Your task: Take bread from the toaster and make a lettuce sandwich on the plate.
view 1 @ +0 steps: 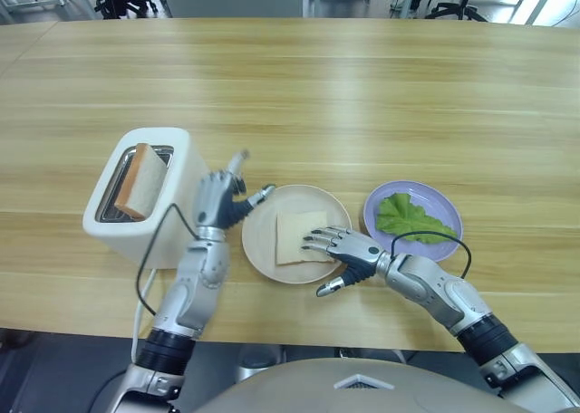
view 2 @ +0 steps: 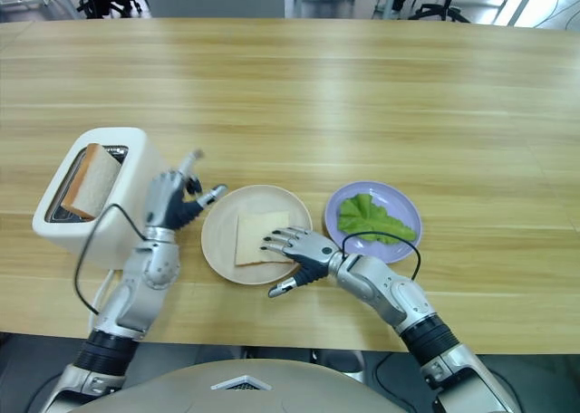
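**Two robot hands by a plate holding one slice of bread**

Nearest the viewer, the right hand (view 1: 352, 255) lies over the near right edge of a round beige plate (view 1: 261, 243). Its fingers are spread wide and hold nothing. The fingertips reach onto a pale square slice of bread (view 1: 294, 237) lying flat in the plate; it is unclear whether they press on it.

Left of the plate, the left hand (view 1: 220, 201) stands upright between the plate and a white toaster (view 1: 136, 239). Its fingers are partly curled and it holds nothing.

A second slice of bread (view 1: 141, 179) stands up out of the toaster's slot.

Right of the beige plate, just beside it, a small purple plate (view 1: 417, 187) holds a green lettuce leaf (view 1: 408, 216).

Everything rests on a long, light wooden table (view 1: 317, 96) that stretches away behind.
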Robot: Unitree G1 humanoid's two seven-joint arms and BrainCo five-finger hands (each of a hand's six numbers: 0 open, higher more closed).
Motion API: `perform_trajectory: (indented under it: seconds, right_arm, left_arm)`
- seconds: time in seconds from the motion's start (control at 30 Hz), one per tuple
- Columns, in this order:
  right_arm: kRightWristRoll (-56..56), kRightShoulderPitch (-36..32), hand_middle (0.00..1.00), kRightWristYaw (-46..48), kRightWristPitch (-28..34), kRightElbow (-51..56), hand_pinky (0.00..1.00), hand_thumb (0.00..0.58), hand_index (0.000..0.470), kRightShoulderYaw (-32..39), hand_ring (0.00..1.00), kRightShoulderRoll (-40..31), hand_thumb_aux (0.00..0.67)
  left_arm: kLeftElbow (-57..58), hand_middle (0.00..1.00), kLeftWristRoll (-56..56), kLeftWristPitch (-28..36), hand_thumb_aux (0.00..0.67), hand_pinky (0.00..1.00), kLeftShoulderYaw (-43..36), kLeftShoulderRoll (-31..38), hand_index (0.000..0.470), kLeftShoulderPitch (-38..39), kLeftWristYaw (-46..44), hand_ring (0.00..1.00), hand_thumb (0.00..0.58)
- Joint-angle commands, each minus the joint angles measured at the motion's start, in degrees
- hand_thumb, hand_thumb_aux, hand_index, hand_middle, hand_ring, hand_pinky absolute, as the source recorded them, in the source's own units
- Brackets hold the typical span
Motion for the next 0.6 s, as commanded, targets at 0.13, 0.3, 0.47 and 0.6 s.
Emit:
perform_trajectory:
  seconds: [0.13, 0.3, 0.47, 0.6]
  right_arm:
    - [-0.79, 4.07, 0.0, 6.53, 2.61, 3.85, 0.0, 0.0, 0.0, 4.43, 0.0, -2.97, 0.0]
    - [5.62, 2.97, 0.0, -5.46, 0.64, -1.68, 0.0, 0.0, 0.0, -2.88, 0.0, 0.09, 0.0]
    - [7.72, 2.17, 0.0, -11.85, 2.38, -6.7, 0.0, 0.0, 0.0, -13.47, 0.0, -3.71, 0.0]
    - [4.65, 0.94, 0.0, -14.74, 5.82, -3.8, 0.0, 0.0, 0.0, -18.62, 0.0, -8.96, 0.0]
  left_arm:
    - [-7.27, 0.0, -2.44, -3.86, 0.0, 0.0, 3.83, -1.09, 0.0, 2.89, 1.11, 0.0, 0.0]
    - [-15.01, 0.0, 0.22, -5.8, 0.0, 0.0, 5.58, -2.42, 0.0, 7.3, 2.06, 0.0, 0.0]
    - [-22.11, 0.0, 3.42, -1.8, 0.0, 0.0, 14.66, -1.41, 0.0, 12.95, -0.96, 0.0, 0.0]
    - [-21.86, 0.0, 4.85, 3.94, 0.0, 0.0, 24.03, 0.68, 0.0, 17.09, -6.24, 0.0, 0.0]
